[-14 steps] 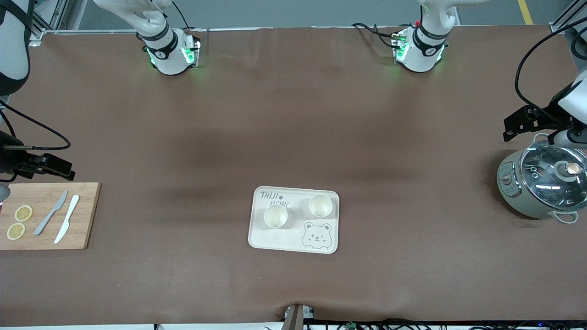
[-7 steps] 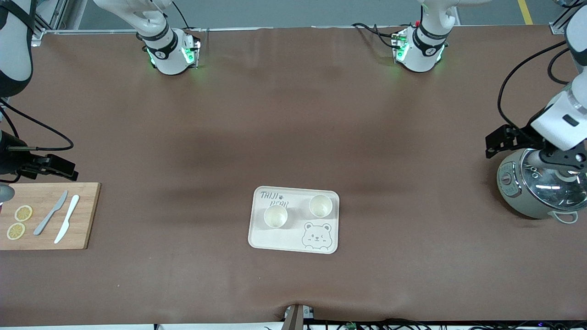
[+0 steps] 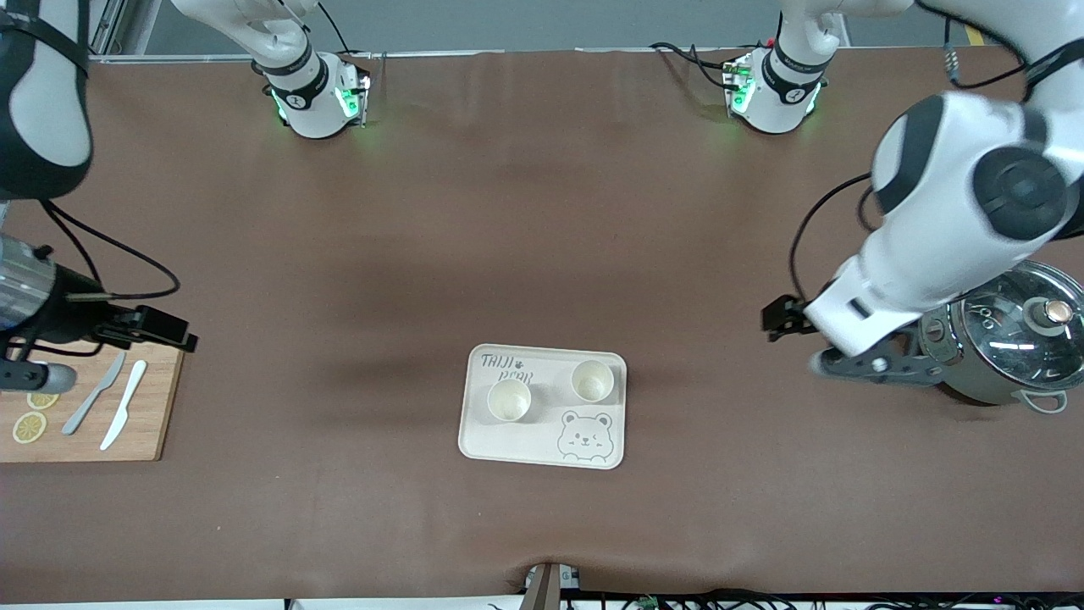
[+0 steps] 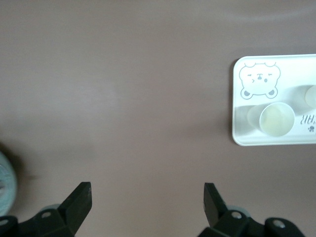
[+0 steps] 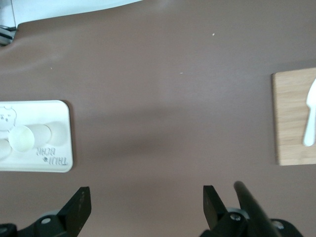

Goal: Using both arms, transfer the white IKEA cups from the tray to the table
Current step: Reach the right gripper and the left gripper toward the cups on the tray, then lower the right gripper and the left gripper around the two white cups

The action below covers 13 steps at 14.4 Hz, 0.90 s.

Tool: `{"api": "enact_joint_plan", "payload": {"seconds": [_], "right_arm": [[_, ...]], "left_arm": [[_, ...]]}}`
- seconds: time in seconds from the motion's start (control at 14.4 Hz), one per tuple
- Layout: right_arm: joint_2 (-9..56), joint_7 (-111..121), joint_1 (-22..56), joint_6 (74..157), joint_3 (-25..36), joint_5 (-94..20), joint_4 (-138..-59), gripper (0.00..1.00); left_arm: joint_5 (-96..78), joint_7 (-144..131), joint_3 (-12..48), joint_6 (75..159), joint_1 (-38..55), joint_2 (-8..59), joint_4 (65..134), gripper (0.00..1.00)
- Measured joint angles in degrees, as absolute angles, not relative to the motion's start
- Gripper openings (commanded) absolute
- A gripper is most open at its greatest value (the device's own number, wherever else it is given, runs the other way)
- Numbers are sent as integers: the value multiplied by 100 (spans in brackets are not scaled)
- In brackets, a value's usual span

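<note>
Two white IKEA cups (image 3: 509, 399) (image 3: 592, 380) stand upright on the bear-printed tray (image 3: 525, 442) in the middle of the table. Both grippers are far from them. My left gripper (image 4: 147, 196) hangs open and empty over bare table between the grey pot and the tray; its wrist view shows one cup (image 4: 276, 119) on the tray (image 4: 237, 118). My right gripper (image 5: 146, 200) is also open and empty, over the table by the cutting board at the right arm's end. Its wrist view shows a cup (image 5: 22, 138) on the tray (image 5: 59, 168).
A grey pot with a glass lid (image 3: 1008, 339) sits at the left arm's end, partly covered by the left arm (image 3: 931, 220). A wooden cutting board (image 3: 152, 424) at the right arm's end carries two knives (image 3: 124, 404) and lemon slices (image 3: 30, 427).
The left arm has swung from above the pot toward the tray. The right arm has shifted slightly toward the table's middle. Both cups stay put and both grippers stay open.
</note>
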<state>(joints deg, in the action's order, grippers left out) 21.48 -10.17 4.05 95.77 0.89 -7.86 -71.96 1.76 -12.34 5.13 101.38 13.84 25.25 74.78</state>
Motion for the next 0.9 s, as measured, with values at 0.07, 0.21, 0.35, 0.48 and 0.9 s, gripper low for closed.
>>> {"api": "enact_joint_plan", "payload": {"seconds": [0.07,0.21,0.35,0.48,0.9], "right_arm": [[2203,-1329,587,9651,82,-786,-7196,100],[2324,-1961,985,9864,73,-784,-7200,100],[2504,-2520,1292,10168,68,-783,-7214,100],[2728,-2958,1574,10502,66,-761,-7247,100],[3435,-3743,2218,11402,75,-507,-7284,100]], "left_arm": [[176,-1388,514,10275,1488,2747,7396,100],[176,-1650,517,10459,1688,3214,7132,100],[176,-1860,519,10749,1849,3574,6932,100],[176,-2107,519,10948,1955,3771,6854,100],[176,-3193,514,11580,2399,4357,6844,100]]}}
